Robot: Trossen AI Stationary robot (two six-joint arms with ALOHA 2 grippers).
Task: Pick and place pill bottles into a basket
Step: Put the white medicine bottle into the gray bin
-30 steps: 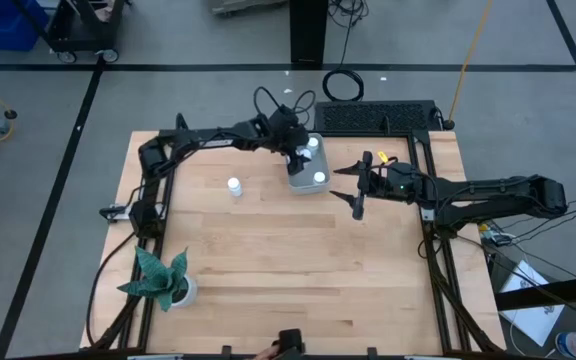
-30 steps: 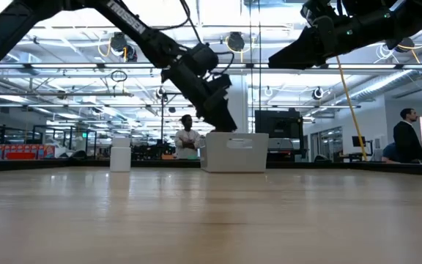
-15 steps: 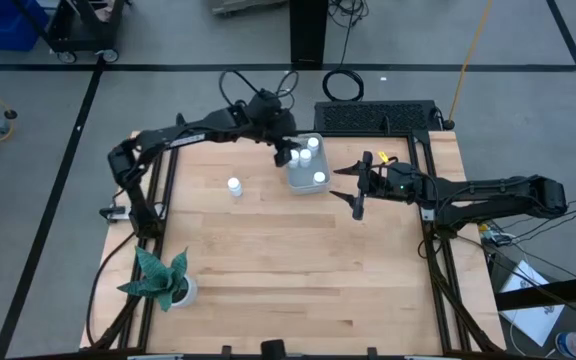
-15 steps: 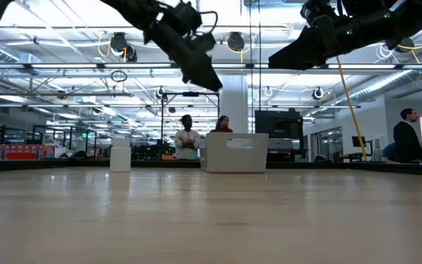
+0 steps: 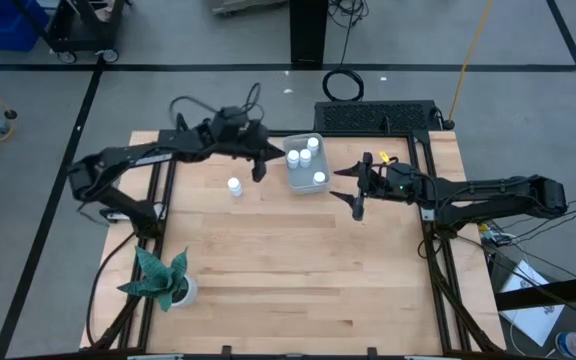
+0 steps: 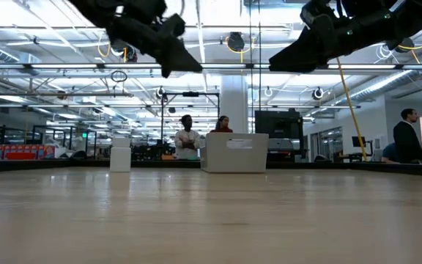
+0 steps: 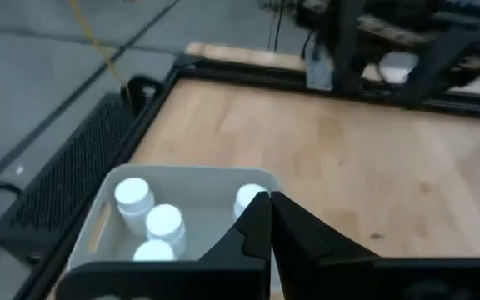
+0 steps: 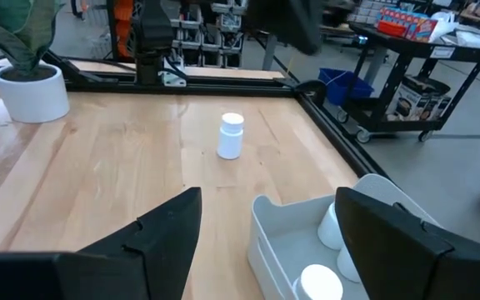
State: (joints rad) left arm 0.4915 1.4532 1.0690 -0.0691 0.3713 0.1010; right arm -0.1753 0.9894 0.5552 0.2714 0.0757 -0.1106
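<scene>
Standing alone on the desk (image 5: pixel 268 250): last pill bottle (image 5: pixel 234 186), just left of the closed, empty left claw (image 5: pixel 259 172); right claw (image 5: pixel 356 195) waiting wide open, farther off.

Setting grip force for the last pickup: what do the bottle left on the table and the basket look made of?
The bottle looks like smooth white plastic, an even matte surface with a capped top. The basket looks like moulded pale plastic, with rounded corners and thin smooth walls. Neither can be confirmed by sight.
</scene>
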